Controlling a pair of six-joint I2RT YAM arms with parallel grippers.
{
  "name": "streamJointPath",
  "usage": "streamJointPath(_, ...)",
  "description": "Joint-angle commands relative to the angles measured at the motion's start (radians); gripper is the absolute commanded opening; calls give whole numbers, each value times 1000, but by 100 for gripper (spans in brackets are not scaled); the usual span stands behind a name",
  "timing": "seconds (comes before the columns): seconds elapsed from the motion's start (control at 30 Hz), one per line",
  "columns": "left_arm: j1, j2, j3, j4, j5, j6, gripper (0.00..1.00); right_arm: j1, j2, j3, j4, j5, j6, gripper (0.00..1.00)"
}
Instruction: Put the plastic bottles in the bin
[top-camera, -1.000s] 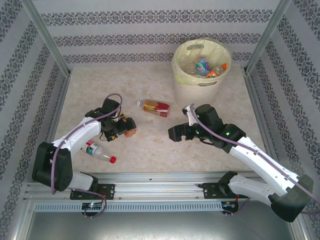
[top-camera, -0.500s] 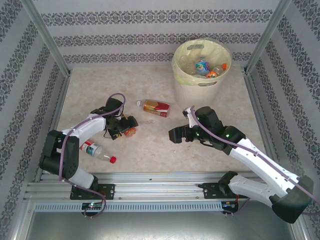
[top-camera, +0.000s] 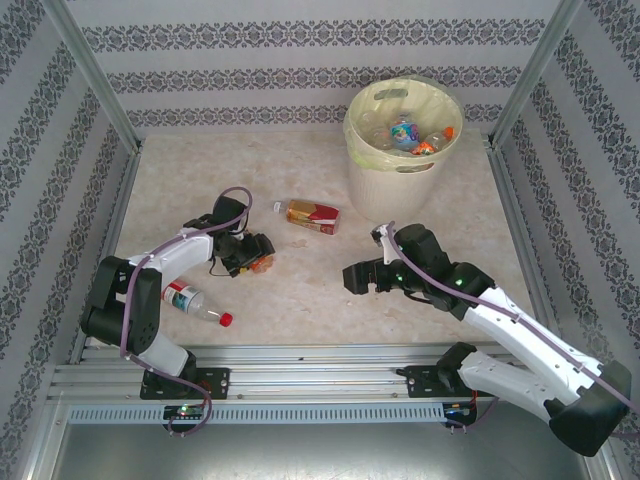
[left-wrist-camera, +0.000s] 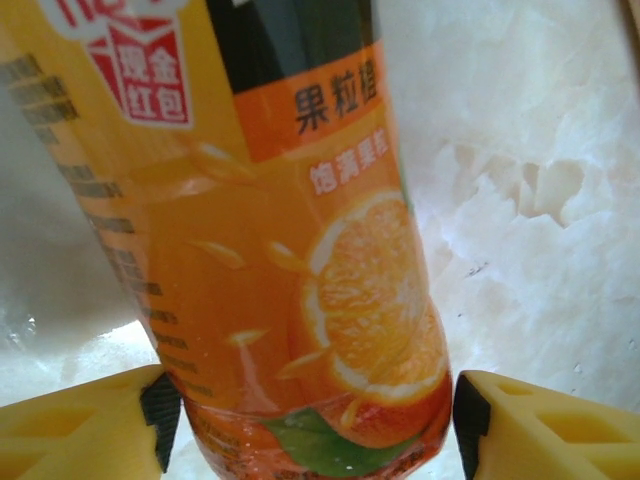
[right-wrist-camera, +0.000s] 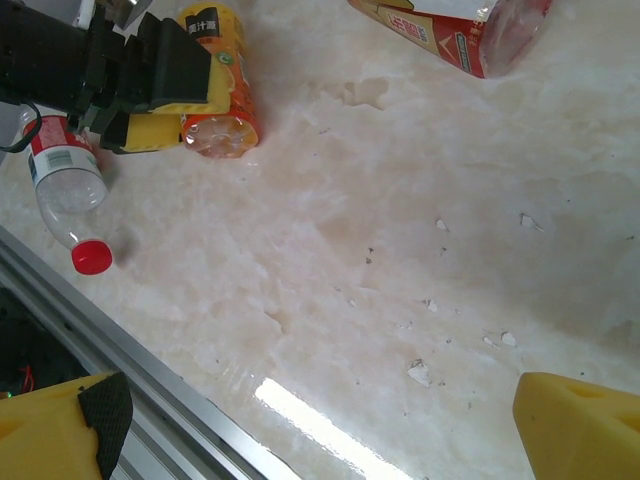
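Between the yellow fingers of the left gripper (left-wrist-camera: 310, 425) lies the orange bottle (left-wrist-camera: 300, 280). The jaws, wide a second ago, are now closing in on its sides. What remains is the grip and the lift to the bin (top-camera: 400, 175), well off to that gripper's right. The right gripper (right-wrist-camera: 315, 410) hangs wide open and empty above the worktop (right-wrist-camera: 400, 250).

One surface (top-camera: 300, 300) carries three bottles, an orange-labelled bottle (top-camera: 263, 265), a red-labelled bottle (top-camera: 312, 215) and a red-capped bottle (top-camera: 192, 300), plus one bin (top-camera: 385, 185).
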Motion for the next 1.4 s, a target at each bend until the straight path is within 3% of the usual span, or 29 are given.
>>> streamJointPath(0.0,13,-18,-23,15,4,24,68,17,-25,-18,22,27,24,98)
streamJointPath(0.2,12,-54,-40,9,12,70,58,16,-33,-29,37,23,40,98)
streamJointPath(0.43,9,-171,-52,-40,49,183,59,17,21,-35,132,-29,128,97)
streamJointPath(0.63,-26,-340,-108,-37,155,265,61,14,125,12,200,-42,251,97)
streamJointPath(0.8,-121,-470,-143,-40,186,290,62,14,225,59,335,-121,331,96)
streamJointPath(1.03,-295,-556,-137,-30,147,283,63,11,389,180,447,-223,380,94)
streamJointPath(1.37,-402,-561,-101,-7,45,267,63,13,511,249,514,-270,431,93)
